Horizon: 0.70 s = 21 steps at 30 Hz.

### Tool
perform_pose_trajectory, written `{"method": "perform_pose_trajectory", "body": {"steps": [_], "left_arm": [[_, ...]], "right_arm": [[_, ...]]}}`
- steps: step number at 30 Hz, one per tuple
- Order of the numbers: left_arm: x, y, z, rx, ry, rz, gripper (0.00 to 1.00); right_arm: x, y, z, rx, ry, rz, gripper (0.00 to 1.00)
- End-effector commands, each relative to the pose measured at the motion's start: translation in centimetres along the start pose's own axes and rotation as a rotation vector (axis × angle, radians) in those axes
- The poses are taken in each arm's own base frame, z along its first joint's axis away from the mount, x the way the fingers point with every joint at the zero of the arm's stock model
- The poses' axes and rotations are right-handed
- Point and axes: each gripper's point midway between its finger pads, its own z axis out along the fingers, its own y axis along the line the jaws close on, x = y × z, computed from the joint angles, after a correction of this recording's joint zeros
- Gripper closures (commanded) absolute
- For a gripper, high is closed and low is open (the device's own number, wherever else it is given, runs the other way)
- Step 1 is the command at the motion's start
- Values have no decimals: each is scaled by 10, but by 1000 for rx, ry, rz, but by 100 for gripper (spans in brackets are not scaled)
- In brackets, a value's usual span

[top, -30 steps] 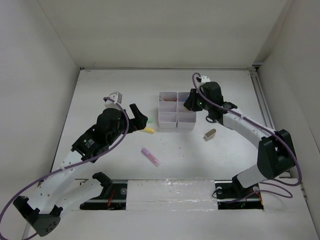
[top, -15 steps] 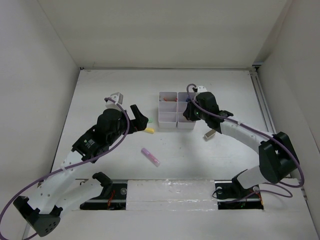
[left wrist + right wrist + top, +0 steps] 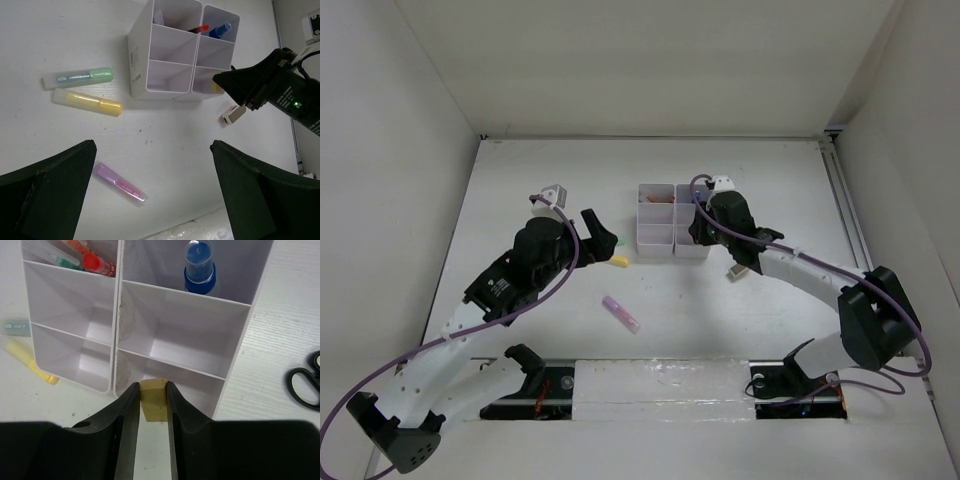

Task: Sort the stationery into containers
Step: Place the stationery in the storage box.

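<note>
The white organiser (image 3: 656, 247) stands mid-table. My right gripper (image 3: 697, 232) is shut on a beige eraser (image 3: 154, 399) and hangs over the front wall of the organiser's (image 3: 119, 315) near right compartment. A red pen (image 3: 97, 263) and a blue piece (image 3: 200, 267) stand in the far compartments. Black scissors (image 3: 306, 382) lie right of the organiser. My left gripper (image 3: 153, 143) is open with nothing in it, above a pink highlighter (image 3: 120, 183). Left of the organiser (image 3: 140, 55) lie a green highlighter (image 3: 80, 77) and a yellow highlighter (image 3: 89, 101).
A small whitish block (image 3: 233, 114) lies on the table just right of the organiser, partly under the right arm. White walls enclose the table on three sides. A taped strip (image 3: 660, 380) runs along the near edge between the arm bases.
My right gripper has moved with the eraser from over the organiser's far right side toward me, to its near right corner. The left arm has not moved.
</note>
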Motion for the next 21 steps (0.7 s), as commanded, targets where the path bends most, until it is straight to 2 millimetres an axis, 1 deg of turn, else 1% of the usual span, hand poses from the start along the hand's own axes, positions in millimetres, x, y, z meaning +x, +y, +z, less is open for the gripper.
{"method": "perform_pose_trajectory", "body": {"steps": [1,5,6,10,13,14,15,17,19,21], "left_arm": [[-8,-7,-2,39,-33,3,0],[-8,-7,-2,39,-33,3,0],[-8,-7,-2,39,-33,3,0],[-8,-7,-2,39,-33,3,0],[-8,-7,-2,39,-34,12,0],[-8,-7,-2,39,-34,12,0],[-8,-7,-2,39,-34,12,0],[-7,-8,-2,46,-28,13,0],[-7,-8,-2,46,-28,13,0],[-7,-8,-2,46,-28,13,0]], "right_arm": [[-30,6,-8,-9,-118,11,100],[-30,6,-8,17,-129,-5,100],[-28,5,-6,21,-120,-6,100],[-23,-2,-1,61,-113,-8,100],[-19,1,1,56,-102,-6,100],[-22,0,1,63,-114,-3,100],[-18,-3,2,75,-109,-5,100],[-17,0,1,67,-108,-10,100],[-10,-2,4,74,-91,-13,100],[-12,-2,4,79,-103,-2,100]]}}
